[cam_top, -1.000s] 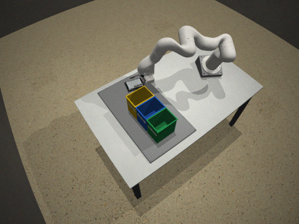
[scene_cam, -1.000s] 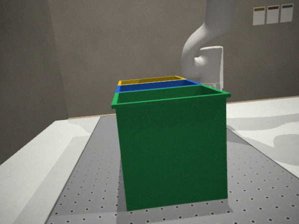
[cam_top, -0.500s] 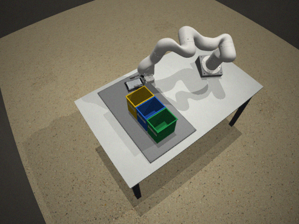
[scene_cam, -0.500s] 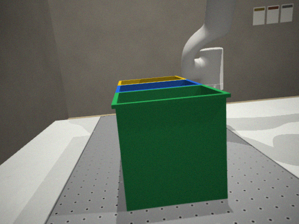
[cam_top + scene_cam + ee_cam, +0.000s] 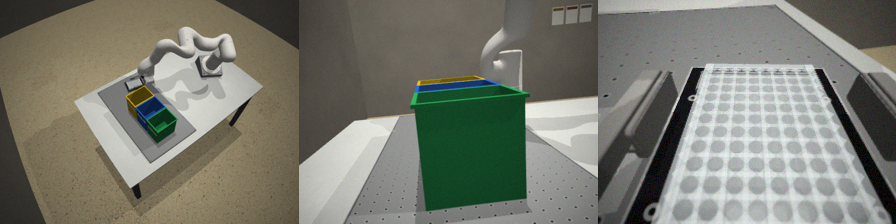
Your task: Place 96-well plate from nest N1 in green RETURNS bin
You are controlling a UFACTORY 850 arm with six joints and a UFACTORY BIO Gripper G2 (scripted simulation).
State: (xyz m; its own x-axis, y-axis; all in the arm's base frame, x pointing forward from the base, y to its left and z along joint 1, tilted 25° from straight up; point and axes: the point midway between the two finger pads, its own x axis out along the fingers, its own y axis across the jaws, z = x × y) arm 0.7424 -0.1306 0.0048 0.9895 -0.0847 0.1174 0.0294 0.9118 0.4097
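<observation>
The 96-well plate (image 5: 134,84) (image 5: 757,130) is pale and lies flat in the black plate nest (image 5: 668,152) on the grey board, beyond the yellow bin. My gripper (image 5: 141,80) (image 5: 765,112) is open, with one finger on each side of the plate and a visible gap to both long sides. It is hidden behind the bins in the exterior view. The green bin (image 5: 165,134) (image 5: 471,154) stands upright at the near end of a row of three. Its label is too small to read.
The blue bin (image 5: 142,122) (image 5: 448,86) stands upright in the middle of the row, and the yellow bin (image 5: 131,109) (image 5: 448,80) stands upright closest to the nest. The arm's base (image 5: 212,70) is on the white table. The perforated board (image 5: 119,107) (image 5: 398,149) (image 5: 648,40) lies under bins and nest.
</observation>
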